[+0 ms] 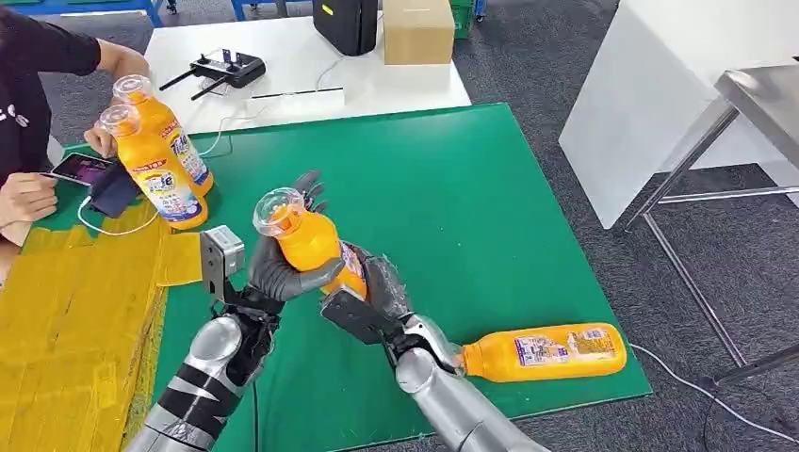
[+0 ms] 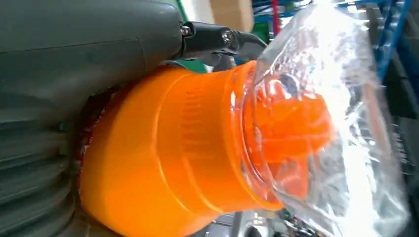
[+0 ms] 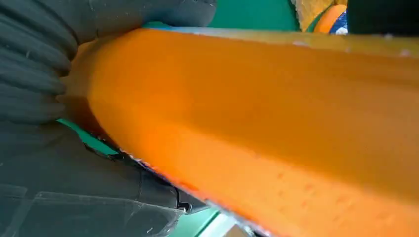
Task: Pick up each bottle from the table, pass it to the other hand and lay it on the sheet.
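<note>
Standing at the far left are two upright orange plastic bottles with clear caps (image 1: pixel 162 160), a person's hand (image 1: pixel 26 198) beside them, with the crumpled yellow sheet (image 1: pixel 75 301) lying nearer along the table's left side. Just right of it, over the green mat (image 1: pixel 471 188), the left hand (image 1: pixel 283 273) is open around the upper body of a third orange bottle (image 1: pixel 306 235), held tilted, cap up and leftward. The right hand (image 1: pixel 377 287) grips its lower end, so both hands are at it mid-handover. The sheet lies leftward, nearer the left arm. Lying lengthwise at the near right is a fourth orange bottle (image 1: pixel 546 352).
</note>
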`<state>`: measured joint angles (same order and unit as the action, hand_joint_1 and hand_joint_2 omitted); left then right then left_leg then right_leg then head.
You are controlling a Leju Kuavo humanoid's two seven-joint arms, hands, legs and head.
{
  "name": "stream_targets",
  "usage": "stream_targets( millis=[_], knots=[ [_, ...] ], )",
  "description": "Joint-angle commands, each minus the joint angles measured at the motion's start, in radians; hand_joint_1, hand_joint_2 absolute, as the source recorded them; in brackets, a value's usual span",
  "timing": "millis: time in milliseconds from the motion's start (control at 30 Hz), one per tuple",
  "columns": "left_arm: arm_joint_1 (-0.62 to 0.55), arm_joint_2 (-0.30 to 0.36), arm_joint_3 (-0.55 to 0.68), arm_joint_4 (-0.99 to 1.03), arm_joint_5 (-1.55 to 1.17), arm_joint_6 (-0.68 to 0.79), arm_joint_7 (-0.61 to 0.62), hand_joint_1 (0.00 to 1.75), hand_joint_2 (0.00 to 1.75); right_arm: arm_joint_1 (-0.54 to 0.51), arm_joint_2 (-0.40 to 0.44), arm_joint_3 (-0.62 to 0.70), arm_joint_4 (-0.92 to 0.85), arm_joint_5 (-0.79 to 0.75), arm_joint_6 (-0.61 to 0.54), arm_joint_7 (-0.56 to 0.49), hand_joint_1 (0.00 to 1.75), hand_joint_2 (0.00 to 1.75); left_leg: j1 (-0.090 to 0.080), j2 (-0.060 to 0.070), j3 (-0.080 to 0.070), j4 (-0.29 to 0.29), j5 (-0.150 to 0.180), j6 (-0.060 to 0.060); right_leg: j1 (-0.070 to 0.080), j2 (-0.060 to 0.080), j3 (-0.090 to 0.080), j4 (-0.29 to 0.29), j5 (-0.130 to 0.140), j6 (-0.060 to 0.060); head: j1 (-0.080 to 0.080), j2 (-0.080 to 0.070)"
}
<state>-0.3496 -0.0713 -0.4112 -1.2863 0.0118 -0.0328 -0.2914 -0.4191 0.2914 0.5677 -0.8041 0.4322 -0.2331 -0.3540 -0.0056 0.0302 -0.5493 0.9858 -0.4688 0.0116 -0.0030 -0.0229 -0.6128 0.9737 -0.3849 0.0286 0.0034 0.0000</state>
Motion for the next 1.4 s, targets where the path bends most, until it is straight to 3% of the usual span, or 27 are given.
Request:
stream_targets(
  millis=[33, 733, 933, 967, 1000, 1100, 1133, 1233, 1267, 1300, 1400],
  knots=[
    [-0.056, -0.009, -0.01, 0.109, 0.007, 0.011, 0.005, 1.75, 1.75, -0.021, -0.008, 0.142, 0.07, 0.03, -0.002, -0.007, 1.75, 1.75, 0.001, -0.003, 0.004, 0.0, -0.001, -0.001, 0.001, 0.0, 0.004, -0.001, -0.001, 0.0, 0.0, 0.0],
    [-0.032, -0.009, 0.02, 0.104, -0.003, 0.039, -0.003, 1.75, 1.75, 0.021, -0.035, 0.139, -0.028, -0.007, -0.002, -0.015, 1.75, 1.75, 0.001, -0.002, 0.003, 0.0, -0.001, -0.001, 0.001, 0.001, 0.003, -0.001, -0.001, 0.0, 0.0, 0.0],
    [-0.007, 0.031, 0.129, 0.015, 0.023, 0.107, -0.029, 1.75, 1.75, 0.078, -0.083, 0.154, -0.226, -0.008, -0.026, -0.017, 1.75, 1.75, 0.001, -0.001, 0.002, 0.0, -0.001, -0.001, 0.0, 0.002, 0.002, 0.0, -0.001, 0.0, 0.0, 0.0],
    [-0.006, 0.033, 0.146, 0.007, 0.01, 0.135, -0.034, 1.75, 1.75, 0.089, -0.09, 0.151, -0.26, -0.01, -0.038, -0.024, 1.33, 1.75, 0.001, -0.001, 0.001, 0.0, -0.001, -0.001, 0.0, 0.002, 0.001, 0.0, 0.0, 0.0, 0.0, 0.0],
    [-0.005, 0.042, 0.165, -0.002, -0.045, 0.194, -0.043, 1.75, 1.75, 0.109, -0.1, 0.145, -0.316, -0.019, -0.046, -0.029, 0.0, 1.75, 0.002, -0.002, 0.003, 0.0, -0.002, -0.001, 0.001, 0.003, 0.003, 0.0, -0.002, 0.0, 0.0, 0.0],
    [-0.007, 0.064, 0.19, -0.01, -0.178, 0.313, -0.043, 1.75, 1.75, 0.151, -0.134, 0.134, -0.451, -0.03, -0.058, -0.036, 0.0, 1.75, 0.003, -0.002, 0.005, 0.001, -0.003, -0.002, 0.002, 0.003, 0.006, 0.0, -0.003, -0.001, 0.0, 0.0],
    [-0.014, 0.074, 0.199, 0.01, -0.339, 0.431, -0.015, 1.75, 1.75, 0.17, -0.14, 0.126, -0.497, -0.032, -0.067, -0.038, 0.0, 1.75, 0.001, 0.0, 0.001, 0.0, -0.001, -0.001, 0.001, 0.003, 0.001, 0.0, 0.0, 0.0, 0.0, 0.0],
    [-0.032, 0.1, 0.243, 0.066, -0.586, 0.592, 0.034, 1.75, 1.75, 0.21, -0.148, 0.107, -0.585, -0.073, -0.06, -0.05, 0.0, 1.75, 0.001, 0.0, 0.002, -0.001, -0.001, -0.001, 0.0, 0.002, 0.002, 0.0, 0.0, 0.0, 0.001, 0.0],
    [-0.043, 0.119, 0.264, 0.105, -0.816, 0.713, 0.099, 1.75, 1.75, 0.216, -0.161, 0.114, -0.61, -0.077, -0.047, -0.051, 0.0, 1.75, 0.002, 0.0, 0.004, -0.001, -0.002, -0.002, 0.001, 0.004, 0.003, 0.0, -0.001, -0.001, 0.0, 0.0],
    [-0.038, 0.119, 0.33, 0.1, -1.093, 0.731, 0.19, 1.75, 1.75, 0.217, -0.172, 0.122, -0.625, -0.058, -0.045, -0.05, 0.0, 1.75, 0.002, 0.002, 0.003, -0.001, -0.001, -0.002, 0.001, 0.004, 0.002, -0.001, 0.0, -0.001, 0.0, 0.0],
    [-0.029, 0.141, 0.403, 0.122, -1.432, 0.731, 0.301, 1.75, 1.75, 0.244, -0.199, 0.11, -0.688, -0.116, -0.001, -0.053, 0.0, 1.75, 0.001, 0.0, 0.002, -0.001, 0.0, -0.002, 0.002, 0.003, 0.001, -0.001, 0.0, 0.0, 0.0, 0.0]
  ],
)
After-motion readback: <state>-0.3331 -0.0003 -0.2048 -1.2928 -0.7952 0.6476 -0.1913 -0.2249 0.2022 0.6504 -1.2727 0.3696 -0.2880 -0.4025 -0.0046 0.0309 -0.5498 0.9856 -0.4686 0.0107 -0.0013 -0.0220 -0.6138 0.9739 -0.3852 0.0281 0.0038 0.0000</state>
